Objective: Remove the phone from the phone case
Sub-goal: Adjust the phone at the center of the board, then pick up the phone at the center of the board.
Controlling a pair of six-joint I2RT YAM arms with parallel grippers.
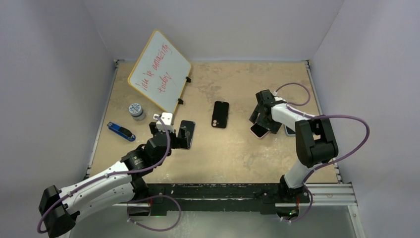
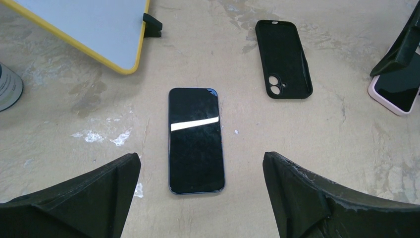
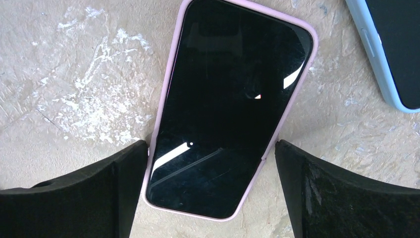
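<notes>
On table [image 1: 233, 153], three phones [image 2: 195, 141] [image 3: 228, 109] [image 3: 391, 49], one black case [image 2: 285, 57]

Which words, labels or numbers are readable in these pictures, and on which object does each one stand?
whiteboard, red handwriting: "You're amazing today". This is my best reading, because the writing is slanted and loose.
small jar: it carries a label, too small and blurred to read.
bare phone, black case, pink-cased phone: no text or logo shows.
</notes>
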